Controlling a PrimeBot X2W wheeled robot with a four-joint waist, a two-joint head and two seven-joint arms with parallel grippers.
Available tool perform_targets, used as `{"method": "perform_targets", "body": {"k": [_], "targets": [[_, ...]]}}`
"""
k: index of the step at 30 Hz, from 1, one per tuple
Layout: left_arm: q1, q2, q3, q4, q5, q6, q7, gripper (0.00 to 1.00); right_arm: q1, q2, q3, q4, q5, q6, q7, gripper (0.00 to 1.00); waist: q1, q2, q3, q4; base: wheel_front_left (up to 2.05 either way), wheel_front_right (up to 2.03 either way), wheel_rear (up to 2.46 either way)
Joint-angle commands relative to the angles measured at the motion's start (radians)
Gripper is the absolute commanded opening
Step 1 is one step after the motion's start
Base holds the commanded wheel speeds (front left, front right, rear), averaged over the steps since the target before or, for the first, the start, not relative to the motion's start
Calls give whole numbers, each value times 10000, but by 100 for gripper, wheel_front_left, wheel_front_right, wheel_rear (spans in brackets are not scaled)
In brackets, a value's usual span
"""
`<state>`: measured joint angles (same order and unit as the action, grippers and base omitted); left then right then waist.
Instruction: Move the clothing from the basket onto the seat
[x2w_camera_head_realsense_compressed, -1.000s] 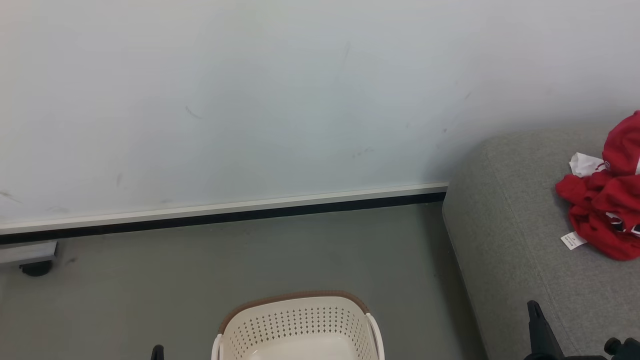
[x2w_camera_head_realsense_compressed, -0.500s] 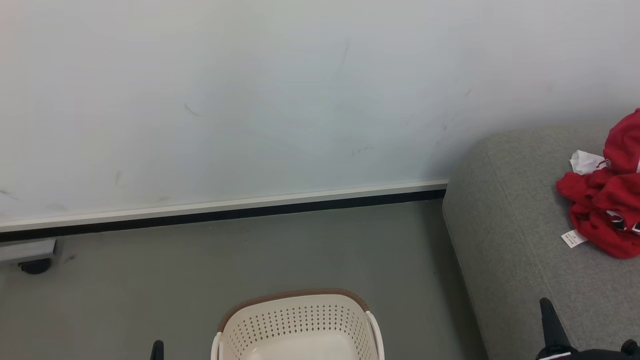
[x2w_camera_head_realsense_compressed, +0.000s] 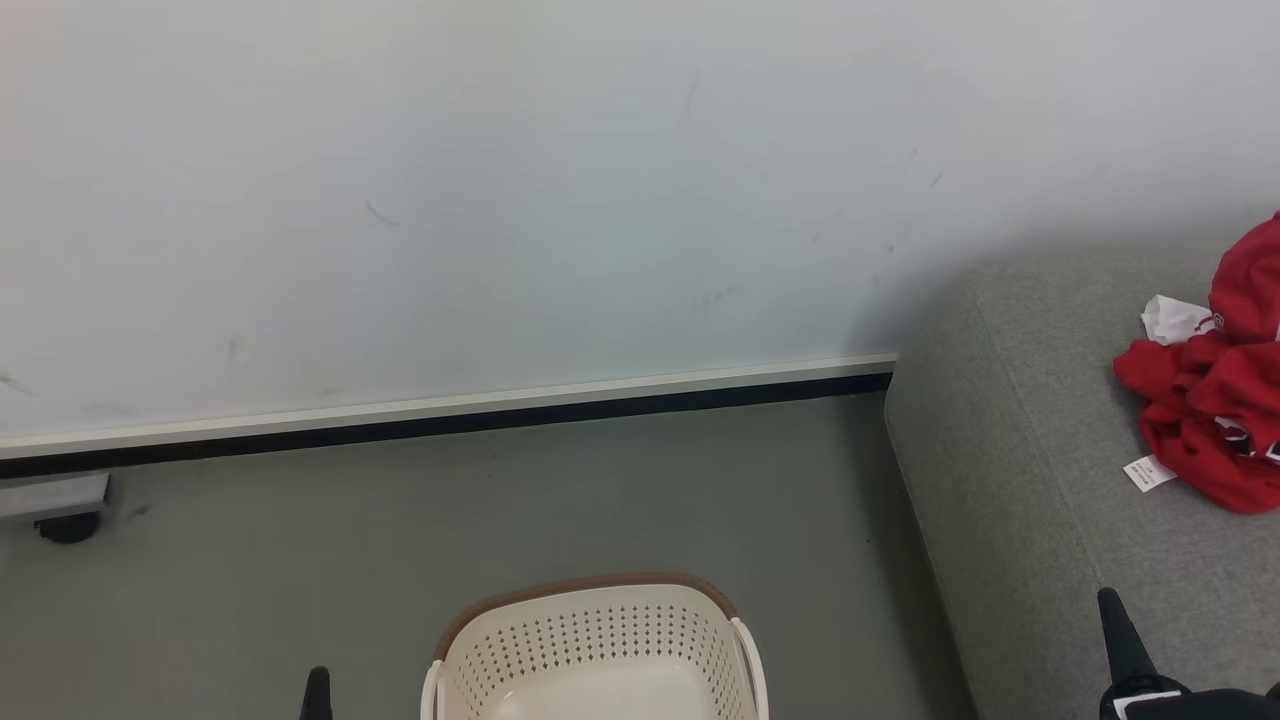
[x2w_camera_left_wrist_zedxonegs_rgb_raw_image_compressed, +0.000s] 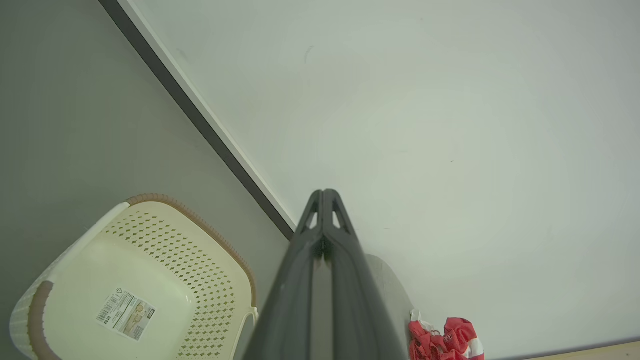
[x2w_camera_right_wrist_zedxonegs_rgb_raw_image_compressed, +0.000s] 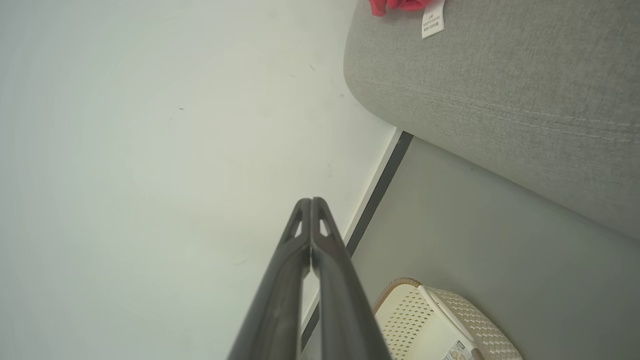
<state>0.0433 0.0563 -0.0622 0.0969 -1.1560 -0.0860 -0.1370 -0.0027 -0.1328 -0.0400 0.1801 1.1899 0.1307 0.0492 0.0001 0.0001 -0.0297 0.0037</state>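
Observation:
The red clothing (x2w_camera_head_realsense_compressed: 1215, 420) lies bunched on the grey seat (x2w_camera_head_realsense_compressed: 1010, 440) at the right, a white tag hanging at its lower edge. The cream basket (x2w_camera_head_realsense_compressed: 598, 640) with a brown rim stands on the floor at bottom centre, and the part of its bottom that shows is bare; in the left wrist view the basket (x2w_camera_left_wrist_zedxonegs_rgb_raw_image_compressed: 150, 260) holds just a label. My left gripper (x2w_camera_left_wrist_zedxonegs_rgb_raw_image_compressed: 324, 192) is shut with nothing in it, and its tip (x2w_camera_head_realsense_compressed: 317, 690) pokes up left of the basket. My right gripper (x2w_camera_right_wrist_zedxonegs_rgb_raw_image_compressed: 311, 201) is shut and empty, and its tip (x2w_camera_head_realsense_compressed: 1110, 605) rises over the seat's front.
A pale wall with a white-and-black skirting (x2w_camera_head_realsense_compressed: 450, 420) runs behind the grey floor (x2w_camera_head_realsense_compressed: 500, 520). A caster and grey frame (x2w_camera_head_realsense_compressed: 65, 510) stand at the far left by the wall. The seat's rounded corner sits by the wall, well away from the basket.
The right gripper's tip has slid to the right along the bottom edge. The whole picture has shifted slightly upward, so the camera has tilted a little. The clothing and basket have stayed put.

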Motion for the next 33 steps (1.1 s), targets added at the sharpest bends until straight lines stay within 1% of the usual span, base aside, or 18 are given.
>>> {"method": "perform_targets", "body": {"k": [1, 15, 33], "targets": [[-175, 66, 12, -5, -328, -44, 42, 0, -185, 1, -102, -45, 294, 3, 88, 0, 0, -1, 8, -1, 0, 0, 0], [-421, 56, -32, 230, -1657, -185, 224, 0, -362, 97, -619, 111, 1618, 3, 620, 0, 0, -1, 89, -10, 0, 0, 0], [-679, 41, -76, 489, -3078, -305, 441, 0, -513, 218, -1196, 275, 2984, 2, 1209, 0, 0, -1, 187, -21, 0, 0, 0]]}}
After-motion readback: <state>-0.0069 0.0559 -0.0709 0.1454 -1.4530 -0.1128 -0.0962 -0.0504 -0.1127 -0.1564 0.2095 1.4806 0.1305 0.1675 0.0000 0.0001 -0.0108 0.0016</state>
